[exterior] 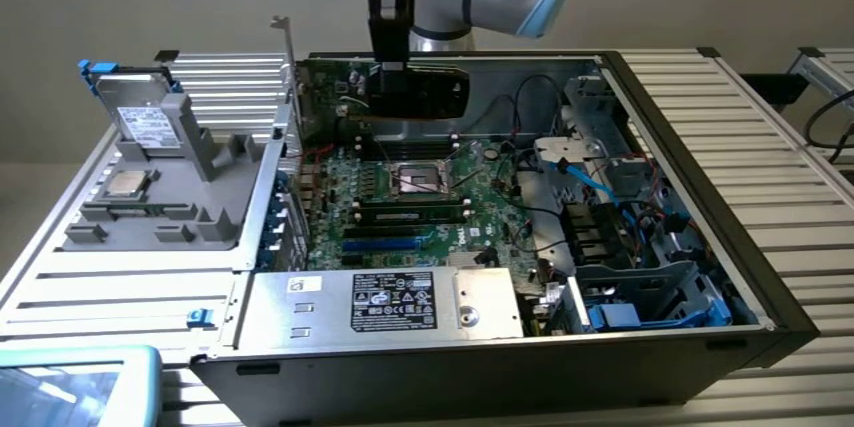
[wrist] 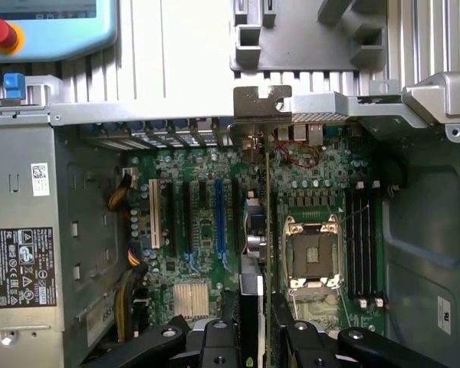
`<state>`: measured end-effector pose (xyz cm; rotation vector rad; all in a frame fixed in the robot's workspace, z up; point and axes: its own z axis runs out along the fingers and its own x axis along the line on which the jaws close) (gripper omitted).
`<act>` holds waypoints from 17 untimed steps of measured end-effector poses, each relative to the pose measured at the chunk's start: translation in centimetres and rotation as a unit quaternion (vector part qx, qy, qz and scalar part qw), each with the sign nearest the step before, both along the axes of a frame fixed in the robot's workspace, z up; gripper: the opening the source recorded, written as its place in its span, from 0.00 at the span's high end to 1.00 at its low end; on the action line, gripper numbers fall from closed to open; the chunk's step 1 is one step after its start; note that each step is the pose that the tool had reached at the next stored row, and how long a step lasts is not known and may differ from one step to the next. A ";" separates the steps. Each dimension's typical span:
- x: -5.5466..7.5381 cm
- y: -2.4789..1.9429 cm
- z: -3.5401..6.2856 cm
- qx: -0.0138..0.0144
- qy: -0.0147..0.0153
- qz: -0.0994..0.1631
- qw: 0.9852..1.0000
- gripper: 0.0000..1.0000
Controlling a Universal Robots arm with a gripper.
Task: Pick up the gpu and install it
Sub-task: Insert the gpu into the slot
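The gpu (exterior: 424, 94), a green card with a black cooler on one face, hangs upright inside the open computer case (exterior: 747, 277), above the motherboard (exterior: 400, 197). Its silver end bracket (exterior: 284, 52) sticks up past the case wall at the exterior view's left. My gripper (exterior: 391, 59) comes down from above and is shut on the card's upper edge. In the wrist view the gpu (wrist: 267, 222) appears edge-on between my black fingers (wrist: 215, 341), with my gripper (wrist: 254, 337) closed on it. Its bracket (wrist: 262, 103) rises above the case's rear slot openings. The card's edge runs between the expansion slots (wrist: 218, 222) and the CPU socket (wrist: 313, 257).
A grey fixture (exterior: 200, 162) at the exterior view's left carries a silver drive box (exterior: 147, 122) and a processor (exterior: 127, 184). The power supply (exterior: 400, 302) fills the case's near side. Cables and a drive cage (exterior: 641, 277) crowd the right. A teach pendant (exterior: 74, 387) lies at the near left.
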<state>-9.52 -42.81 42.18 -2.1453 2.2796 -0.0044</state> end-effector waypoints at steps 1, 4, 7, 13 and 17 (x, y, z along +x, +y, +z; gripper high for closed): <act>0.0 0.00 0.00 0.000 0.000 0.000 1.000 0.73; 0.0 0.00 0.00 0.000 0.001 0.000 1.000 0.73; 0.0 0.00 0.00 0.000 0.001 0.000 1.000 0.73; 0.0 0.01 -0.06 0.000 0.001 0.000 1.000 0.73; 0.0 0.00 -0.56 0.000 0.001 0.000 1.000 0.73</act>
